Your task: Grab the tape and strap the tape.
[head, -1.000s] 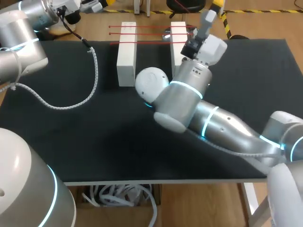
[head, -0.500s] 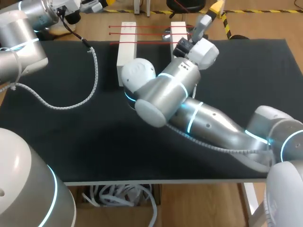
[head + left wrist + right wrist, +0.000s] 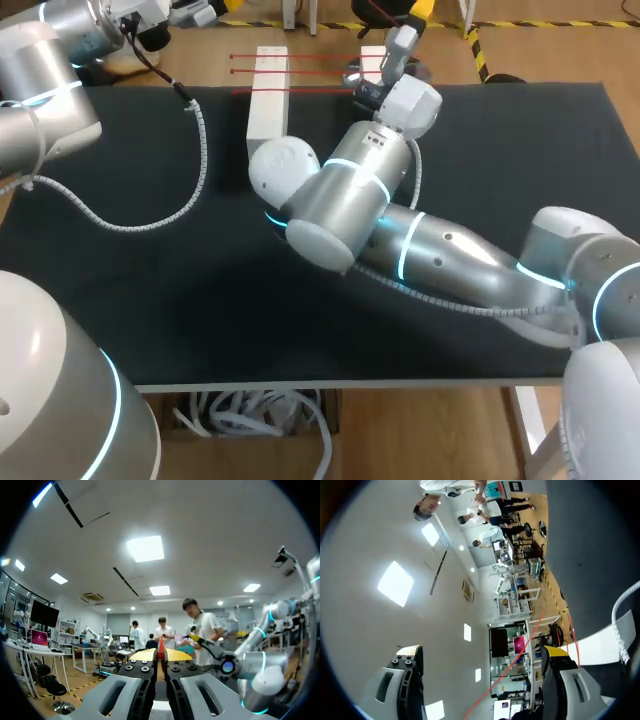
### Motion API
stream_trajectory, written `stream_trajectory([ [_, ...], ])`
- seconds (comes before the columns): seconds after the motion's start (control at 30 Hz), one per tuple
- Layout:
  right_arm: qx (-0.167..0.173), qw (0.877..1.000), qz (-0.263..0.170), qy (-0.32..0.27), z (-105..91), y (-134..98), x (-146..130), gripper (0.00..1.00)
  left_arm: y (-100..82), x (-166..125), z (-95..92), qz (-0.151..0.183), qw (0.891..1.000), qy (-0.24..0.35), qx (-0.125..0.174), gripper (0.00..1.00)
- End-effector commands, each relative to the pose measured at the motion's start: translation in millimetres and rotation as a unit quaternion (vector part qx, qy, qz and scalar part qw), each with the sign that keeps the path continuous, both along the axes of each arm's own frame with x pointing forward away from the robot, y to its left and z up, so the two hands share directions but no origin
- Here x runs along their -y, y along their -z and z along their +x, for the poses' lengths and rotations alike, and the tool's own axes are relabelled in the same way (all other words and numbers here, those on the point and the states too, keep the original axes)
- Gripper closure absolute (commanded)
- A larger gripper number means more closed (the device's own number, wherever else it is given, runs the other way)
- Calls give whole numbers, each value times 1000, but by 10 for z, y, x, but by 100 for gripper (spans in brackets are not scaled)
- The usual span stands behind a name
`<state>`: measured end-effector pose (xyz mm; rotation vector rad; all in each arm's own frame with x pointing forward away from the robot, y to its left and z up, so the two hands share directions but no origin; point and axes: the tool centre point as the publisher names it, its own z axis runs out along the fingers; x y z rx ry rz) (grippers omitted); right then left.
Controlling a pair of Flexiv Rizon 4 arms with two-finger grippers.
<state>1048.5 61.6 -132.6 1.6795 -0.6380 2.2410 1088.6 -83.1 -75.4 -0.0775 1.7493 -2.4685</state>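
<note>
The black-topped table (image 3: 150,300) has two upright white rectangular blocks standing near its far edge, the left one (image 3: 267,110) in plain sight and the right one (image 3: 371,57) mostly covered by the right arm (image 3: 400,240). The task's thing, three thin red strips of tape (image 3: 310,72), is stretched straight across the tops of both blocks, sticking out a bit past each one. There's also a small shiny grey round thing (image 3: 352,72) just beside the right block, under the strips, but it's too small to say what it is.

The right arm comes in from the near right corner and lies diagonally over the table to the far middle. Its gripper (image 3: 405,30) sits up above the right block, at the strips' right end. In its own wrist view the two yellow-tipped fingers (image 3: 555,655) are spread wide, nothing pinched, and one long red strand runs through the space between them without either finger touching it. A bit of white block and black table shows beside that gripper.

The left arm (image 3: 50,70) is parked at the far left corner, well apart from the blocks, with a white ribbed hose (image 3: 200,150) trailing from it over the table. Its gripper (image 3: 161,655) points out into the room, with the yellow tips pressed together and a red strip of tape in them.
</note>
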Motion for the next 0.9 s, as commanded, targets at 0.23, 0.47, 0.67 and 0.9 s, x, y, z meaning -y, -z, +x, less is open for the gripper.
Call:
stream_trajectory([
  [0.23,2,997,-64,-42,-75,125,199,0,-2,3,-7,0,1000,-2,0,100],
  [0.47,-9,996,-64,-67,-31,70,305,0,-2,3,-7,0,1000,-2,0,100],
  [0.67,-6,997,-19,-75,-7,88,363,0,-2,3,-7,0,1000,-2,0,100],
  [0.9,24,997,-8,-74,90,53,493,0,-2,3,-7,0,1000,-2,0,100],
])
